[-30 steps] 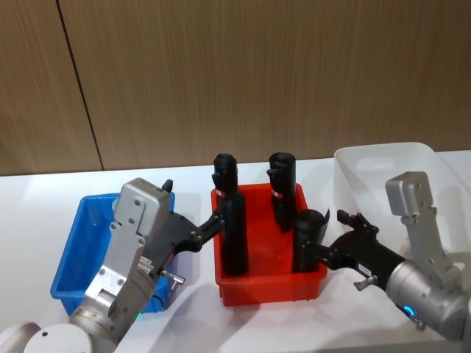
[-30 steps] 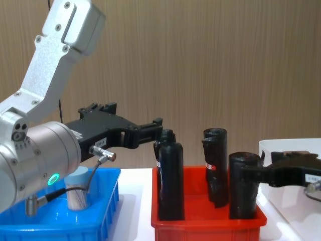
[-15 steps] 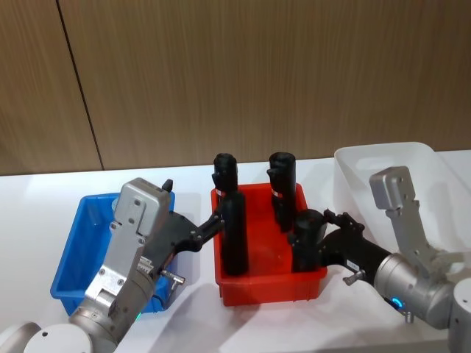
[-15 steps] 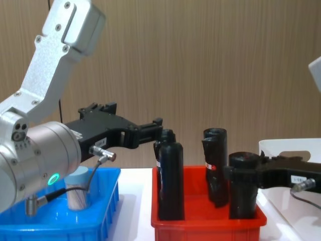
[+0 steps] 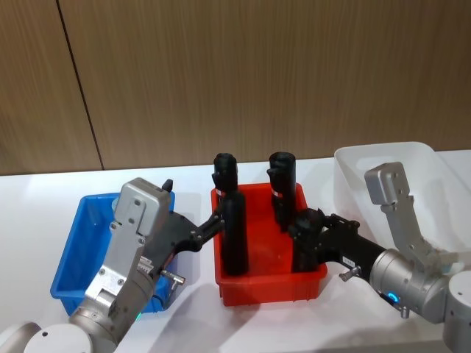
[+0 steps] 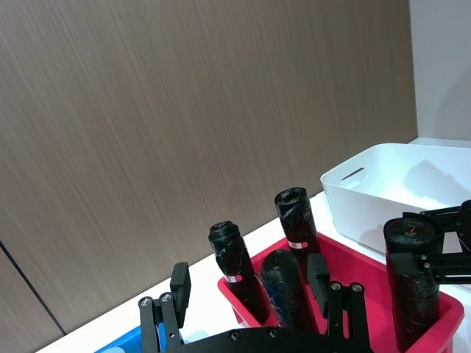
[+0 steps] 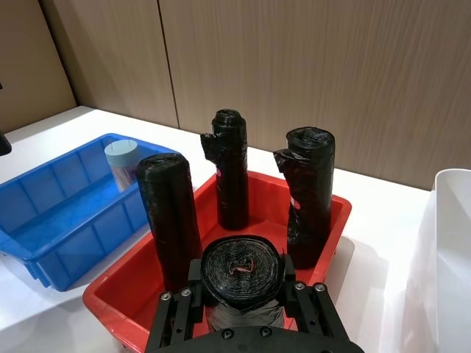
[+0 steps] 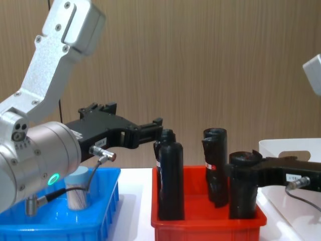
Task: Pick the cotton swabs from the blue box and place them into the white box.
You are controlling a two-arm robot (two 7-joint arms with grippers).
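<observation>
A cotton swabs jar (image 8: 78,190) with a pale blue lid stands in the blue box (image 8: 103,221), and it also appears in the right wrist view (image 7: 121,163). My left gripper (image 5: 213,224) hangs open and empty between the blue box (image 5: 77,250) and the red tray, level with the black rolls' tops. My right gripper (image 5: 302,235) is closing, its fingers on either side of the front right black roll (image 8: 243,188) in the red tray. The white box (image 5: 383,158) stands at the far right.
The red tray (image 5: 272,283) sits between the two boxes and holds several upright black rolls, such as the roll (image 5: 234,235) near my left gripper. A wooden wall runs along the back of the white table.
My right gripper has slid left along the front right black roll, so its fingers now reach past it. The roll stayed put. The left arm has not moved.
</observation>
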